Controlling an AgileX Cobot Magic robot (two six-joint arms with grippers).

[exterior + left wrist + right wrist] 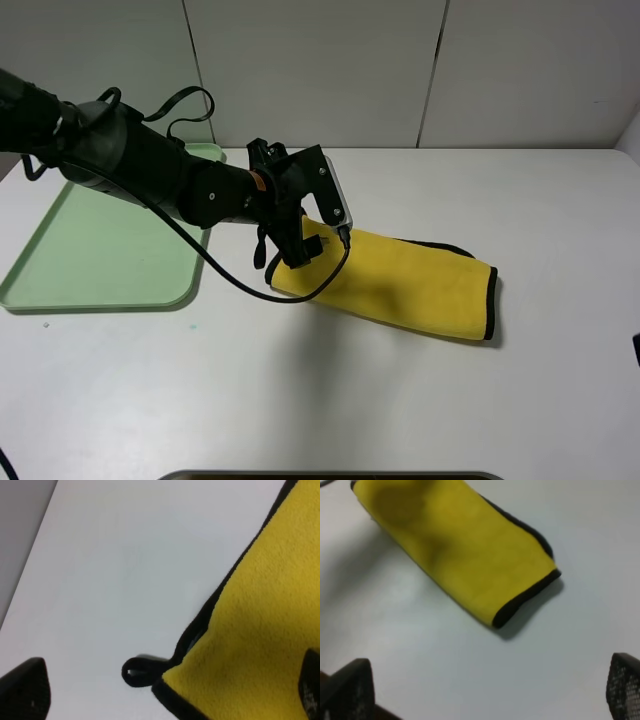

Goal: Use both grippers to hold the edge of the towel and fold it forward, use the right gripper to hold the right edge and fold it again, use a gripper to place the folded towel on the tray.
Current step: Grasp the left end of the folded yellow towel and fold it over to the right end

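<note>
The yellow towel (410,285) with black trim lies folded on the white table, right of centre. It also shows in the left wrist view (260,605) and the right wrist view (460,545). My left gripper (300,250) reaches across to the towel's left end. In the left wrist view it (167,687) is open, with the towel's corner and its black hanging loop (137,672) between the fingertips. My right gripper (487,687) is open and empty, held above the table away from the towel's right end. The green tray (100,240) lies at the left.
The left arm's black cable (250,285) hangs low over the table between tray and towel. A dark edge (330,476) shows at the table's front. The back wall is white panels.
</note>
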